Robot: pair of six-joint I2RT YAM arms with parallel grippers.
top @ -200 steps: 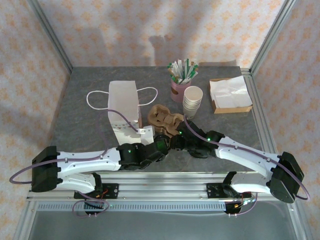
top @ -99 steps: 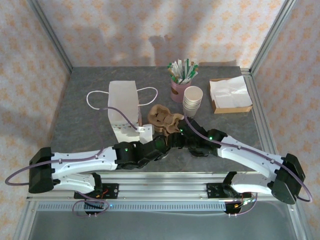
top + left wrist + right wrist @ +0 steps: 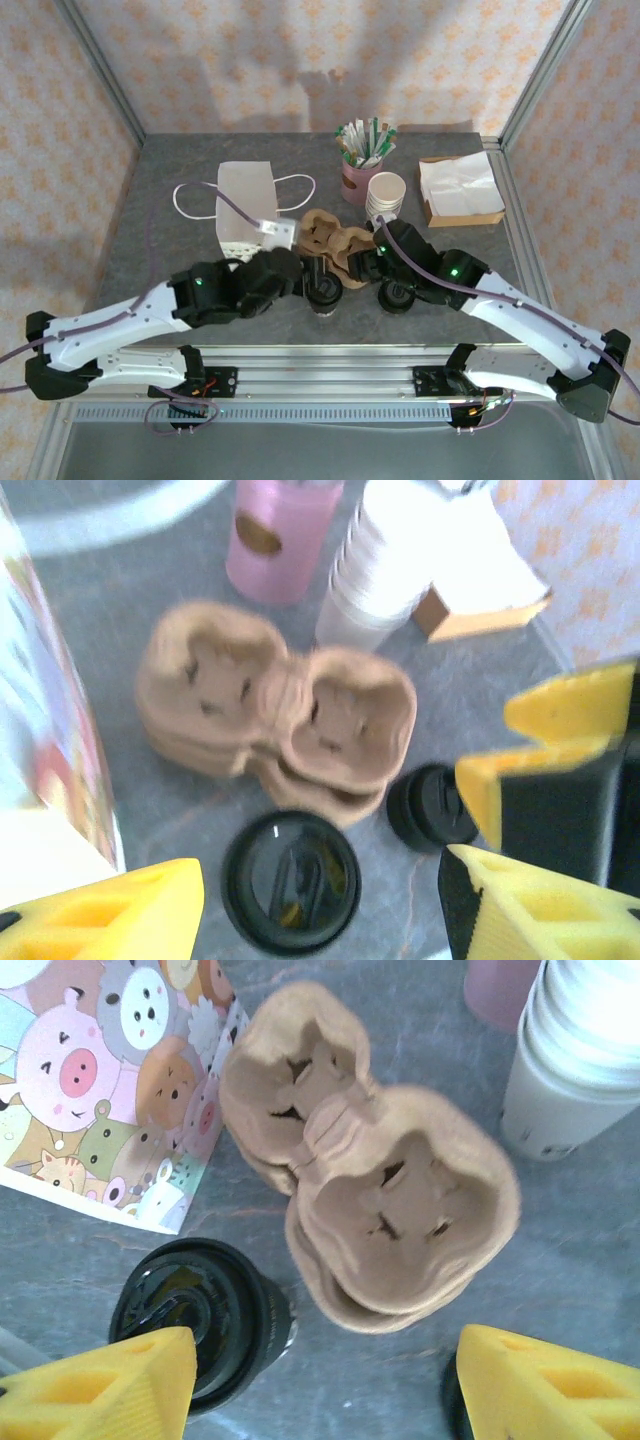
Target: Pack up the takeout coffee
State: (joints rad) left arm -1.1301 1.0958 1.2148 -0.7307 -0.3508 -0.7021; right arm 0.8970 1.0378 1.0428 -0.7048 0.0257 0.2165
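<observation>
centrally, on the grey table (image 3: 160,220), the coffee (image 3: 322,292) stands upright with its black lid on, at the near edge of the brown pulp cup carrier (image 3: 330,240). whether cup and carrier touch cannot be told. both hollows of the carrier are bare.

left gripper (image 3: 320,900): yellow fingers (image 3: 100,920) spread wide apart and gripping nothing. it hangs above the coffee, whose lid sits low between the two tips in the left wrist view.

right gripper (image 3: 325,1360): fingers (image 3: 550,1385) likewise well apart and closed on nothing. it is poised over the near lobe of the carrier, with the coffee just beside its left finger in the right wrist view.

a stack of loose black lids (image 3: 397,295), squatter and without a cup, lies on the table to the right of the coffee, near the carrier's right lobe.

a paper bag (image 3: 245,195) with white rope handles lies to the left of the carrier, and its printed face of cartoon animals is seen from the right wrist. a stack of white cups (image 3: 386,200) stands just behind and to the right of the carrier. beside that stack, further back, is a pink cup (image 3: 356,182) holding sticks. a napkin box (image 3: 460,190) sits at the far right of the table, well apart from the coffee.
</observation>
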